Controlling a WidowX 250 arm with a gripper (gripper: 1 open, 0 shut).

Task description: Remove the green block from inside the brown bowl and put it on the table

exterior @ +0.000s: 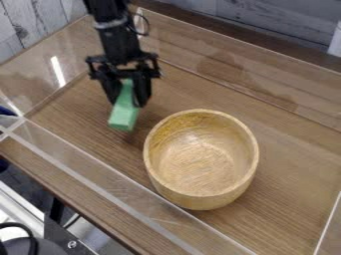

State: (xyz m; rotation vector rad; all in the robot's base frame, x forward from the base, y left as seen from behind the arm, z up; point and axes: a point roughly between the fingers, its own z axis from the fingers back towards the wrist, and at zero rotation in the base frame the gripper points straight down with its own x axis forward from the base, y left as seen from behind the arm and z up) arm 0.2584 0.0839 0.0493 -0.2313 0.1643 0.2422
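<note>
The green block [124,109] hangs tilted just left of the brown bowl [201,157], its lower end down at or just above the table [253,85]; contact is hard to judge. My gripper [124,88] points steeply down and is shut on the block's upper end, a dark finger on each side. The bowl is a light tan wooden one with a thick rim, and its inside holds nothing.
Low clear acrylic walls [80,169] run along the table's near and left edges. The arm's black column [112,25] rises to the top of the frame. A white slatted surface [40,15] lies beyond the far left corner.
</note>
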